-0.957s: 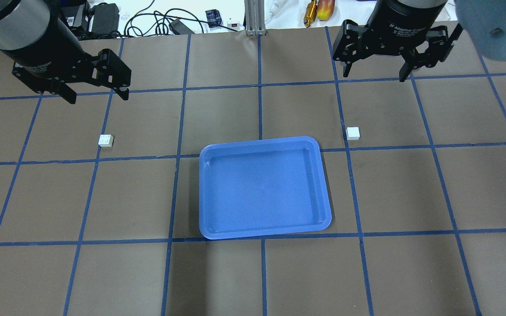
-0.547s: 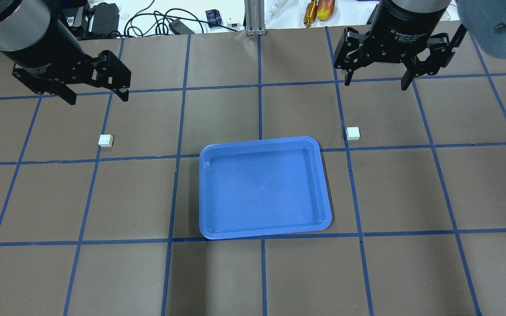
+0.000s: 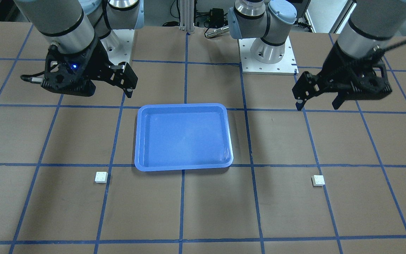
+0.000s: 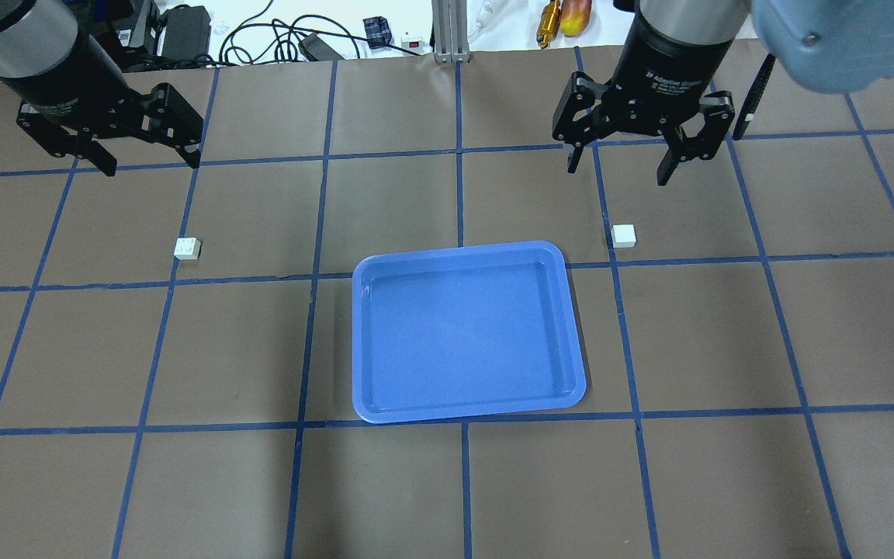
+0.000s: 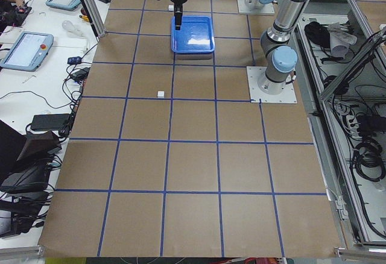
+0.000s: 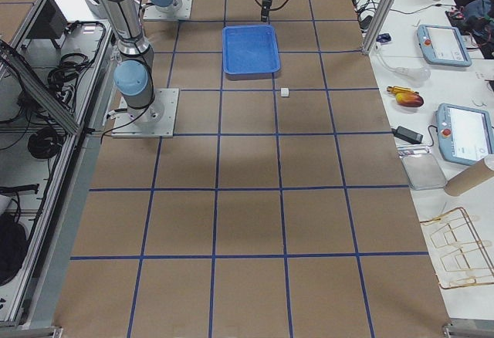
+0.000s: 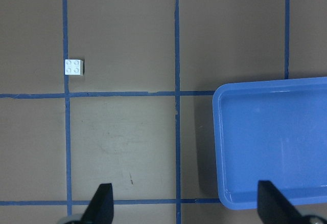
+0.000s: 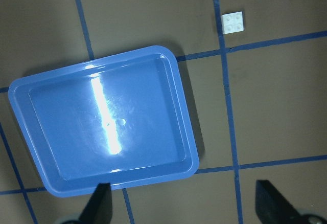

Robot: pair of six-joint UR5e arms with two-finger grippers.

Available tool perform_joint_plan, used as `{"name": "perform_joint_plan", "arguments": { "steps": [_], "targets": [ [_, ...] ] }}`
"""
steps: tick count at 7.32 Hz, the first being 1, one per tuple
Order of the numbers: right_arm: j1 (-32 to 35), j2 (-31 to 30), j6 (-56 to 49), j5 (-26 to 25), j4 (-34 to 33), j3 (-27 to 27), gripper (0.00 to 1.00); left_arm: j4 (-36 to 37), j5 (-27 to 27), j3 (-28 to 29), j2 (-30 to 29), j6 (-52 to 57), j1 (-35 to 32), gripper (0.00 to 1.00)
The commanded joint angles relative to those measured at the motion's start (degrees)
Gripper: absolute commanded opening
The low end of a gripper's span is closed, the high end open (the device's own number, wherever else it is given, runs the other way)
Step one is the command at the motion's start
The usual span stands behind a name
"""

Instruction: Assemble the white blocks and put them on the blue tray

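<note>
The blue tray (image 4: 462, 250) lies empty at the table's middle. One white block (image 4: 187, 248) sits alone left of the tray, the other white block (image 4: 624, 235) just off the tray's far right corner. My left gripper (image 4: 152, 164) is open and empty, hovering short of the left block. My right gripper (image 4: 618, 172) is open and empty, hovering short of the right block. The left wrist view shows its block (image 7: 74, 67) studs up, far ahead of the open fingers, and the tray (image 7: 276, 142) to the right. The right wrist view shows its block (image 8: 233, 22) and the tray (image 8: 148, 111).
The table is brown with blue tape grid lines. Cables, a power brick (image 4: 185, 31) and a yellow tool (image 4: 549, 19) lie past the far edge. The arm bases (image 3: 266, 53) stand on the robot's side. In the front view the blocks (image 3: 101, 176) (image 3: 318, 180) lie on the side away from the robot.
My right gripper has moved left and toward the right block, still open. My left gripper has shifted a little left and away, still open. Blocks and tray have not moved.
</note>
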Motion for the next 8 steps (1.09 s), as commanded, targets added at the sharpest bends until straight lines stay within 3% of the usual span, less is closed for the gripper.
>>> {"name": "perform_joint_plan", "arguments": {
  "steps": [1, 3, 5, 6, 8],
  "targets": [
    [-0.21, 4.35, -35.89, 1.79, -4.75, 0.68, 1.0, 6.72, 0.23, 1.61, -9.2, 5.12, 3.75, 1.0],
    [-0.65, 9.61, -50.0, 1.09, -5.47, 0.68, 1.0, 11.39, 0.23, 1.7, -15.1, 4.97, 4.82, 1.0],
    [-5.45, 11.57, -75.2, 2.13, -7.57, 0.76, 1.0, 16.51, 0.23, 0.65, -19.33, 5.67, 5.26, 1.0],
    [-9.92, 11.58, -84.44, 5.71, -7.84, 1.81, 1.0, 16.51, 0.4, 0.3, -20.91, 7.76, 6.83, 1.0],
    [-21.08, 11.49, -102.21, 17.72, -7.93, 6.02, 1.0, 17.03, 0.49, -2.59, -23.11, 15.76, 8.33, 1.0]
  ]
}}
